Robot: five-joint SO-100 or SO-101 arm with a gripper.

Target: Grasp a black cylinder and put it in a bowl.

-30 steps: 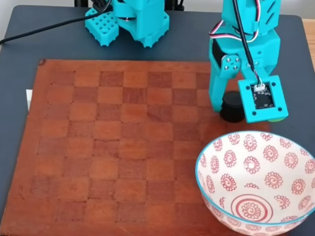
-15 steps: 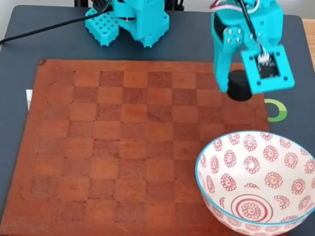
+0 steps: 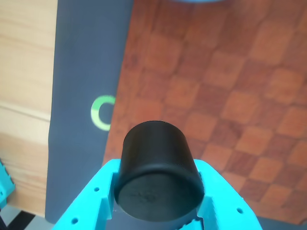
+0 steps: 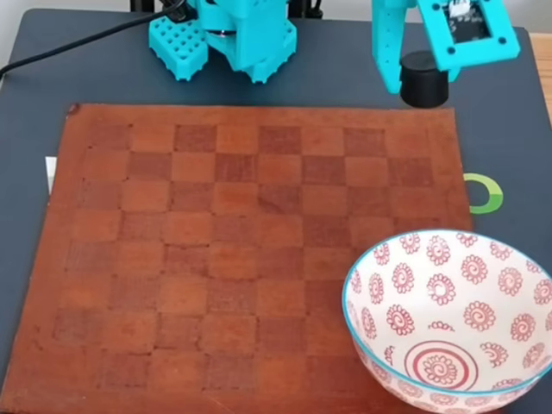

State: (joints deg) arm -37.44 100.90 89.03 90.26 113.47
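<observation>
Gripper (image 4: pixel 424 79) fingers are clamped on the black cylinder (image 4: pixel 423 79), holding it raised above the far right corner of the chessboard (image 4: pixel 233 259) in the fixed view. In the wrist view, the gripper (image 3: pixel 158 211) holds the cylinder (image 3: pixel 158 170) between its turquoise fingers (image 3: pixel 91 196).

The chessboard is a brown and orange checkered mat on a dark table (image 4: pixel 52 78). The bowl (image 4: pixel 448 323) stands at its near right corner, well apart from the cylinder. The bowl is white with red spiral flower patterns and a thin light-blue rim. The cylinder is short, matte black, with a flat end. A green ring mark (image 4: pixel 485 193) lies on the table beside the board. No readable writing is visible.
</observation>
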